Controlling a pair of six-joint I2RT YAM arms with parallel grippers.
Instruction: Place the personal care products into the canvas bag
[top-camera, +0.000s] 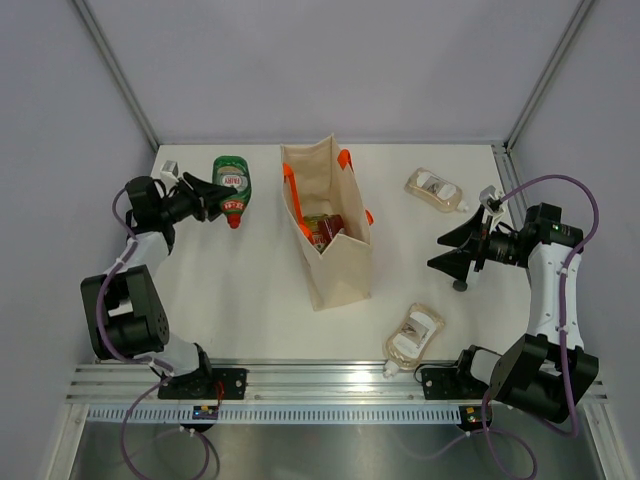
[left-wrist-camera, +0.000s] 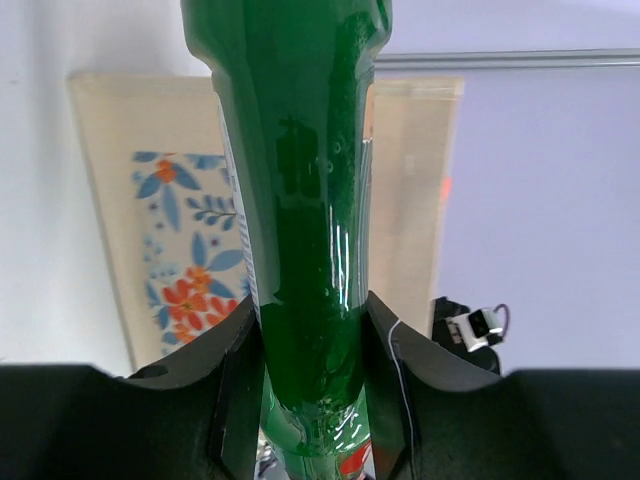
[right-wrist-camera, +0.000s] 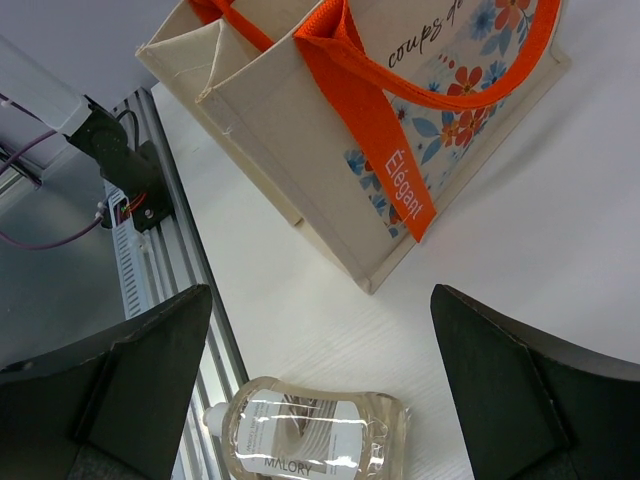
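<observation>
My left gripper (top-camera: 218, 196) is shut on a green squeeze bottle (top-camera: 232, 185) with a red cap, left of the canvas bag (top-camera: 330, 270). In the left wrist view the green bottle (left-wrist-camera: 305, 230) fills the gap between both fingers (left-wrist-camera: 238, 400), with the bag's flowered side (left-wrist-camera: 150, 230) behind it. The bag stands upright with orange handles (right-wrist-camera: 375, 130) and a red product (top-camera: 326, 230) inside. Two clear beige bottles lie on the table, one at the far right (top-camera: 435, 190) and one near the front (top-camera: 413, 335). My right gripper (top-camera: 437, 252) stands open above the table between the two clear bottles, holding nothing.
The white table is bounded by grey walls at the back and sides. An aluminium rail (top-camera: 330, 380) with both arm bases runs along the near edge, close to the near bottle. The rail's edge (right-wrist-camera: 160, 260) shows in the right wrist view.
</observation>
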